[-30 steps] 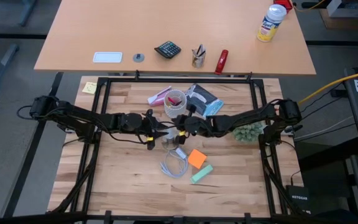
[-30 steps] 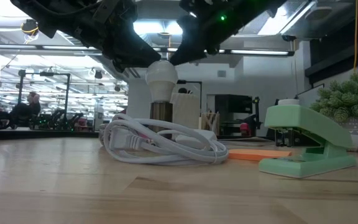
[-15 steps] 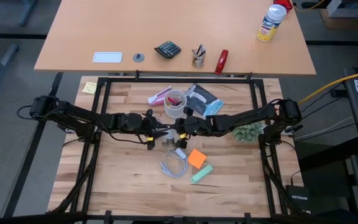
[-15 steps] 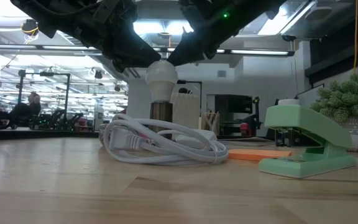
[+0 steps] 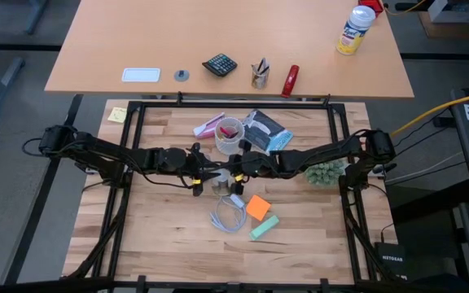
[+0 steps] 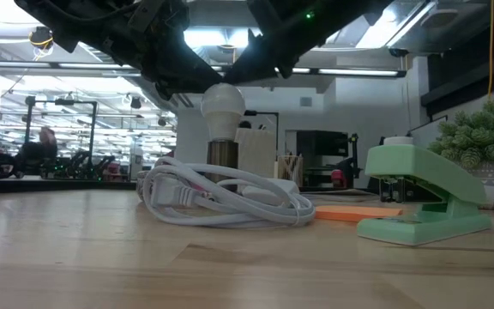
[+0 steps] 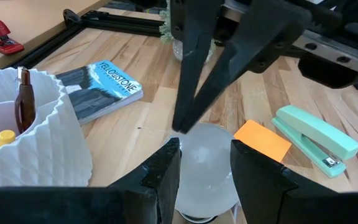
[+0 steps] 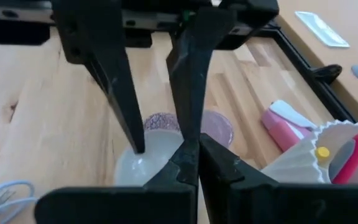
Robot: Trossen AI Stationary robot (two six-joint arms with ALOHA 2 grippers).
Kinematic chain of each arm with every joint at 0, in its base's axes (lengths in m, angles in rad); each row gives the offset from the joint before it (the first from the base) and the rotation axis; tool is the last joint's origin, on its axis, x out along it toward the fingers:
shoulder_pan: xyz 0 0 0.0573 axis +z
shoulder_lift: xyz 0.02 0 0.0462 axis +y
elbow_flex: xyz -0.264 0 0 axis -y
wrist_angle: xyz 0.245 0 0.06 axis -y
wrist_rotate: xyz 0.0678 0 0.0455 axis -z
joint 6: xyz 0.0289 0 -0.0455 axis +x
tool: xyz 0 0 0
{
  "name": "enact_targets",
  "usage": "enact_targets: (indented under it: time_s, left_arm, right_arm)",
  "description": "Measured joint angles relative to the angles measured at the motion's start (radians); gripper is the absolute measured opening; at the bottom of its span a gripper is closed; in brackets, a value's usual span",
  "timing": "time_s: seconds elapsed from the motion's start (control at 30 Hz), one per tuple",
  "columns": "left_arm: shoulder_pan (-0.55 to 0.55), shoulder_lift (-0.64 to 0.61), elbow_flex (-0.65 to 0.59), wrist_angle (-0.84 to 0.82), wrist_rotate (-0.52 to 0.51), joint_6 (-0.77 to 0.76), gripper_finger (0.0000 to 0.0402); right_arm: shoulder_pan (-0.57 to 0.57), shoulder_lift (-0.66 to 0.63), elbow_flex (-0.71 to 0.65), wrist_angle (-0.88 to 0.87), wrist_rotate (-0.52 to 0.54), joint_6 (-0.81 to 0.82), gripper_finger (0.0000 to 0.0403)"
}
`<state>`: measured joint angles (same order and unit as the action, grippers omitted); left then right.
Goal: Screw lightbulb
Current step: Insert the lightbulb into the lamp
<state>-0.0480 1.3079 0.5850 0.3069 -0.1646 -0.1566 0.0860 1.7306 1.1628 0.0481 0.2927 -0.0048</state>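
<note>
The lightbulb (image 6: 223, 105), small and white, stands upright with its narrow end in a dark socket (image 6: 222, 156) at the table's middle. My left gripper (image 5: 208, 172) comes in from the table's left and is part open around the bulb (image 7: 207, 163). From the table's right comes my right gripper (image 5: 234, 169). It is shut, with its tips (image 7: 181, 126) at the bulb's dome. In the right wrist view the bulb (image 8: 143, 163) shows just beyond my right gripper (image 8: 191, 155). My left gripper has the bulb's rounded sides (image 7: 188, 168) between its two fingers, which slant down from the table's left. The bulb stands upright with its base in the socket. My right gripper touches the dome's upper edge (image 6: 235, 88) with its shut fingertips, slanting down from the table's right.
A looped white cord (image 5: 228, 218) lies just on the near side of the bulb. An orange pad (image 5: 258, 207) and a green stapler (image 5: 264, 227) lie to its right. A ribbed white cup (image 7: 23, 118), a book (image 5: 265, 130) and a small plant (image 5: 326, 172) stand farther back.
My right gripper has turned a little at the wrist, and its shut tips have stayed at the bulb's dome. The bulb has kept upright in the socket.
</note>
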Motion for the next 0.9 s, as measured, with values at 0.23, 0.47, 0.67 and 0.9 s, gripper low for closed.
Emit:
enact_targets:
  time_s: [0.23, 0.47, 0.67, 0.9]
  left_arm:
    - [0.000, 0.000, 0.000, 0.000, 0.000, 0.000, 0.0131]
    - [0.000, 0.000, 0.000, 0.005, 0.000, 0.000, 0.0131]
    - [0.000, 0.001, -0.003, 0.043, 0.000, 0.027, 0.0131]
    - [0.000, -0.023, -0.003, 0.033, 0.000, 0.031, 0.0131]
  right_arm:
    - [0.000, 0.000, 0.001, 0.001, -0.083, 0.000, 0.0004]
    - [0.000, 0.000, 0.005, -0.038, -0.070, 0.043, 0.0008]
    - [0.000, 0.002, 0.005, -0.046, -0.074, 0.052, 0.0006]
    - [0.000, 0.003, 0.005, -0.044, -0.075, 0.053, 0.0006]
